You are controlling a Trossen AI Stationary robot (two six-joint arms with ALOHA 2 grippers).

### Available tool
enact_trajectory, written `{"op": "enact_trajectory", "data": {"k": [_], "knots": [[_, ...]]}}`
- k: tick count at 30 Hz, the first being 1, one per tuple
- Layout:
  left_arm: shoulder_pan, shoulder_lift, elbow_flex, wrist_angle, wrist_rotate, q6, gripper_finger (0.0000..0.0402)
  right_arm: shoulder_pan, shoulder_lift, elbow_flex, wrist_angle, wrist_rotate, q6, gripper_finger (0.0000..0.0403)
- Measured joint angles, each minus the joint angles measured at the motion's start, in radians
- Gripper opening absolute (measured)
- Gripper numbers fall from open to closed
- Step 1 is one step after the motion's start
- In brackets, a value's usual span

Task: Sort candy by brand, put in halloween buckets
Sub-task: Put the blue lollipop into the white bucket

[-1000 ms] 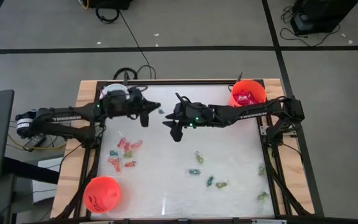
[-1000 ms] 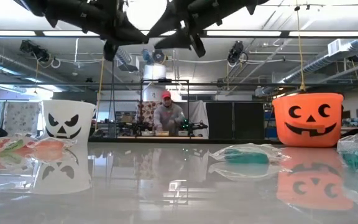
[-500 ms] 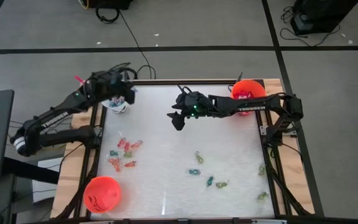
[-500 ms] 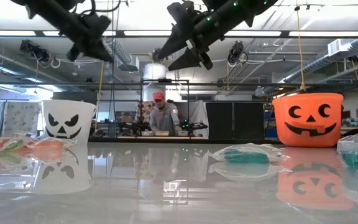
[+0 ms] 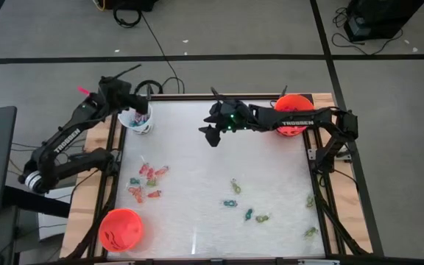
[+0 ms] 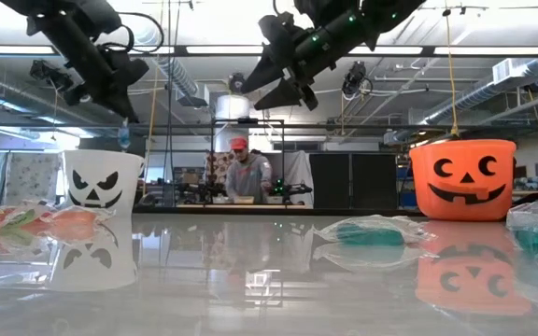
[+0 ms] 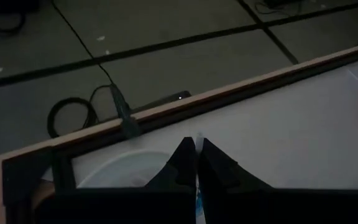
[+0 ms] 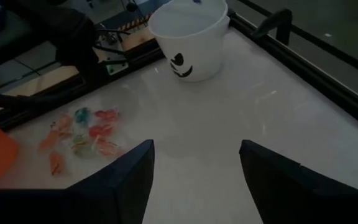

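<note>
Surface: pale glossy top in a wooden frame, carrying three buckets and scattered candy.
Right orange bucket: far right corner of the surface, partly under the right arm; red packets show inside it in the high view. In the low view it shows a black jack-o'-lantern face.
Near orange bucket: near left corner of the surface, open top; what it holds cannot be told.
White bucket: far left corner of the surface, black face on its wall; blue and pink wrapped candy shows inside it in the high view.
Left claw: above the white bucket's rim, fingers together on a small blue-wrapped piece that hangs below the tips in the low view.
Right claw: raised over the far middle of the surface, well apart from every bucket, fingers spread wide with nothing between them.
Left candy cluster: orange-red and blue-green wrapped pieces lying loose on the left side of the surface, between the white bucket and the near orange bucket.
Right candy scatter: green wrapped pieces spread over the near right part of the surface, none in a bucket.
</note>
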Motion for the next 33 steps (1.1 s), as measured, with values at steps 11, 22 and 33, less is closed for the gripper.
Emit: {"op": "enact_trajectory", "data": {"k": [11,22,33], "knots": [[0.032,0.155,-0.001,-0.064,0.061,0.041,0.0004,-0.033,0.000,0.000,-0.014,-0.040,-0.043,0.0248],[0.037,0.319,-0.001,-0.129,0.044,0.045,0.0005,-0.055,0.000,-0.028,-0.181,-0.057,0.017,0.0248],[0.037,0.361,-0.001,-0.180,0.047,0.033,0.0069,-0.029,0.001,-0.100,-0.205,-0.042,-0.167,0.0248]]}}
